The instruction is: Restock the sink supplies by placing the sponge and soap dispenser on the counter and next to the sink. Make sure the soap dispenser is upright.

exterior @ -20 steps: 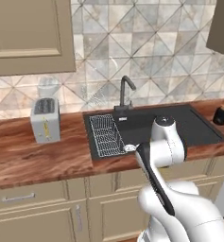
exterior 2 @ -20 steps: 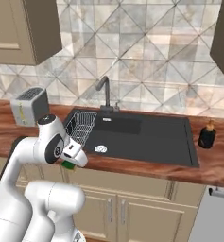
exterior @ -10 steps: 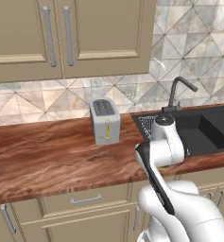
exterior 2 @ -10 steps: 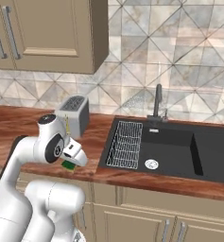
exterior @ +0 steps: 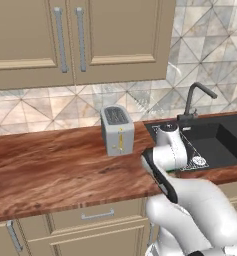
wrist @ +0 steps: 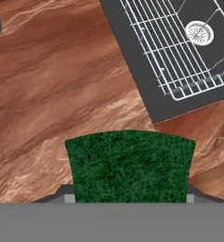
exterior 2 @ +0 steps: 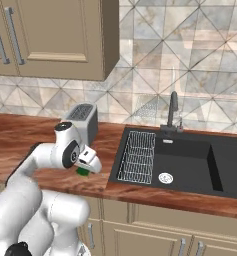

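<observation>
gripper (exterior 2: 85, 169) closed on the sponge (wrist: 130, 166), jaws partly apart at the block's width; in the hand view, dark green textured face of the sponge broad across the lower middle, its lower edge lost behind the band at the bottom; in the right base view, a sliver of green (exterior 2: 83, 172) peeking out under the white hand, held above the counter (exterior 2: 20, 145) just left of the sink (exterior 2: 190, 165); whether the sponge touches the wood or hangs clear, impossible to tell from these angles; reddish-brown wood grain of the counter (wrist: 61, 94) spread under the sponge in the hand view, with the dark rim of the sink (wrist: 132, 61) angled across the upper right; wire rack (wrist: 175, 52) lying in the basin, round drain (wrist: 199, 33) just beyond it near the upper right corner; in the right base view, wire rack (exterior 2: 138, 156) along the left part of the basin, drain (exterior 2: 165, 177) beside it, dark curved faucet (exterior 2: 173, 111) standing at the back edge; toaster (exterior 2: 83, 121) on the counter behind the arm, near the tiled wall; in the left base view, toaster (exterior: 118, 131) upright on the counter (exterior: 55, 165), left of the sink (exterior: 215, 140), faucet (exterior: 194, 100) behind the basin, white arm rising in front and hiding the sponge; beige wall cupboards (exterior: 75, 40) above the tiled backsplash; beige drawers (exterior: 90, 217) below the counter slab
</observation>
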Robot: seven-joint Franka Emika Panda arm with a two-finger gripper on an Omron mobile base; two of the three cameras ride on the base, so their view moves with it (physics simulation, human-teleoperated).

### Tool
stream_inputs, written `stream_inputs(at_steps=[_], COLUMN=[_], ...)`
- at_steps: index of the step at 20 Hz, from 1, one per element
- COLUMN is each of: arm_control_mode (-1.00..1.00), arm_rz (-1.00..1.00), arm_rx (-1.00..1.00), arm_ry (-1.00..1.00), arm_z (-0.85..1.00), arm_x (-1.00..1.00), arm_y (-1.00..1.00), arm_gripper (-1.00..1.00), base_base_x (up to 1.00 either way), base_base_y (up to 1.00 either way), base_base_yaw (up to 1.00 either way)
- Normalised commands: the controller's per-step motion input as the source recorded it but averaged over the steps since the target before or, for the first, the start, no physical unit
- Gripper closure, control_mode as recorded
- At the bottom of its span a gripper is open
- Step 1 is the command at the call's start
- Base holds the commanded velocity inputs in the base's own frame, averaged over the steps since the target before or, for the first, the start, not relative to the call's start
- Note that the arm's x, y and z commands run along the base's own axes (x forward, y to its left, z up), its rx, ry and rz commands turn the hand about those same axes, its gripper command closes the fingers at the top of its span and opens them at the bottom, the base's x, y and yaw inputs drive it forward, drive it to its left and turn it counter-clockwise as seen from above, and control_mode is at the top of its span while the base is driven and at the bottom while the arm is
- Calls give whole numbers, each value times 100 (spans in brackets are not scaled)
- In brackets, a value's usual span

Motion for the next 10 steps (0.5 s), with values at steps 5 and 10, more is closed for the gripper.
stream_inputs(at_steps=[5, 10], arm_control_mode=[-100, -100], arm_rz=[0, 0], arm_rx=[2, 0], arm_ry=[15, 4], arm_z=[-28, -31], arm_x=[73, 35], arm_y=[-30, -2], arm_gripper=[100, 100], base_base_x=[0, 0], base_base_y=[0, 0], base_base_yaw=[0, 0])
